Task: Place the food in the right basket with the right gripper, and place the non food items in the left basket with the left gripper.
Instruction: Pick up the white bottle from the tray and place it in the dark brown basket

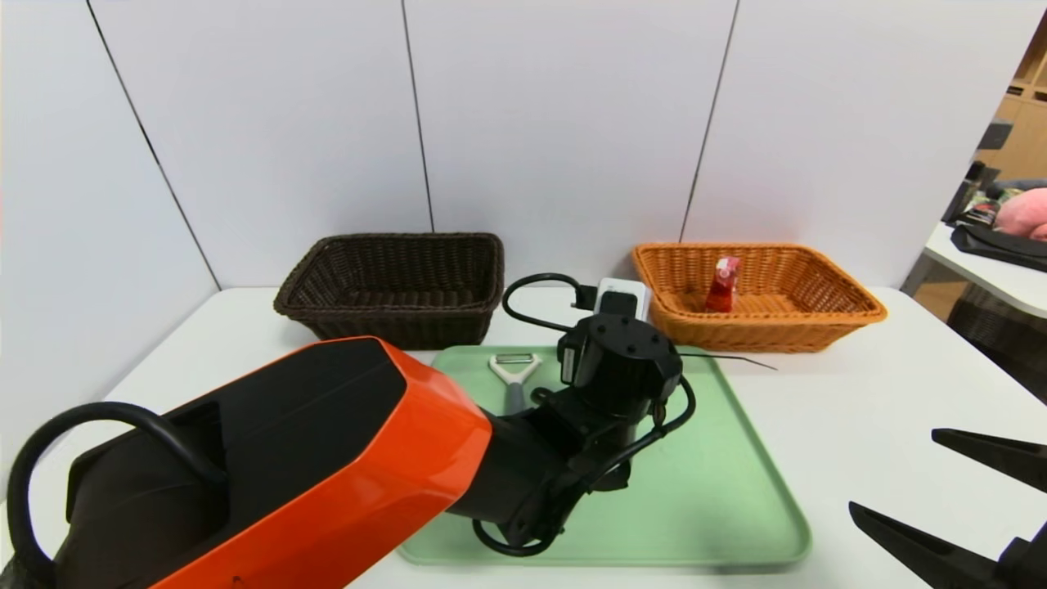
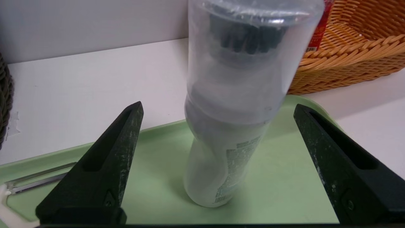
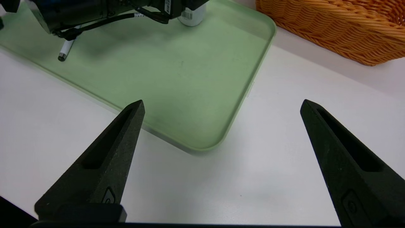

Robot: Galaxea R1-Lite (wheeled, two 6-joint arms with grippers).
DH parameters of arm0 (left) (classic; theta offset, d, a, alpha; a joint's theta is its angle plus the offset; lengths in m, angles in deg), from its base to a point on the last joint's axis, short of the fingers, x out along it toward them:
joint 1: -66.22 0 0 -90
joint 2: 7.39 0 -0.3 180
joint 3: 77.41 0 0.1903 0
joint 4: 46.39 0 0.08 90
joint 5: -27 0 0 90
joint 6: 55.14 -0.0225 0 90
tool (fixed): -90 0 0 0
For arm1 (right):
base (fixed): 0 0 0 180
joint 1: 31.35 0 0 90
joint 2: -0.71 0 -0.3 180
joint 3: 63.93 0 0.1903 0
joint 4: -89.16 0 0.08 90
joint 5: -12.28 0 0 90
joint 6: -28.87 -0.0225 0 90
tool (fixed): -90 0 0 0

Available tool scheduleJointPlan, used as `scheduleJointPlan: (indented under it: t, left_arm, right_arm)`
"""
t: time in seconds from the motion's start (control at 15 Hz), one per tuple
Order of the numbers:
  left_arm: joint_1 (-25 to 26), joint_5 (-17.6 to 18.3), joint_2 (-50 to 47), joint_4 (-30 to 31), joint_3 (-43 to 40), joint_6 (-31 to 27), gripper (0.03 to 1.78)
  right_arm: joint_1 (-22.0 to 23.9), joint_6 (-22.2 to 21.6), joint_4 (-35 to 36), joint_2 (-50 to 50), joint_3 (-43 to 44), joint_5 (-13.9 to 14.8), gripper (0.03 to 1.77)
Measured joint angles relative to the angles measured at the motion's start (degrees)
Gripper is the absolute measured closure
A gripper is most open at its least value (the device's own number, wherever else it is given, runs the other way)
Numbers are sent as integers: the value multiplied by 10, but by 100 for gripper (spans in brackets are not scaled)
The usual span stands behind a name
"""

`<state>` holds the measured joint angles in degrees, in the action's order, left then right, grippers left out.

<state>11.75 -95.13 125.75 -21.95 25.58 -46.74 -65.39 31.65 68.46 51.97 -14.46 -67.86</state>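
A white bottle (image 2: 227,148) with a clear cap stands on the green tray (image 1: 720,491). My left gripper (image 2: 218,107) is open, one finger on each side of the bottle and neither touching it. In the head view the left wrist (image 1: 617,368) hides most of the bottle. A white peeler (image 1: 514,372) lies on the tray's far left part. The dark brown left basket (image 1: 393,282) holds nothing that I can see. A red food packet (image 1: 724,285) stands in the orange right basket (image 1: 757,294). My right gripper (image 3: 223,103) hangs open over bare table, off the tray's near right corner.
A black cable (image 1: 532,298) loops behind the left wrist, between the two baskets. White wall panels close off the back of the table. Another table with dark and pink things (image 1: 1010,225) stands at the far right.
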Motion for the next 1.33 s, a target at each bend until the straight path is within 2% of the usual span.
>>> scheduleJointPlan:
  t: [0.13, 0.4, 0.6, 0.67, 1.33]
  left_arm:
    - [1, 0, 9, -5, 12, 0, 12]
    - [3, 0, 17, -12, 21, 0, 72]
    - [3, 0, 19, -11, 22, 0, 103]
    - [3, 0, 19, -11, 22, -1, 123]
    - [-1, -17, -2, -9, 12, -12, 126]
  right_arm:
    - [0, 0, 0, 0, 0, 0, 10]
    - [0, 0, 0, 0, -2, 0, 10]
    - [0, 0, 0, 0, -4, 0, 10]
    - [0, 0, 0, 0, -4, 0, 10]
    - [0, -3, 0, 0, -10, -1, 10]
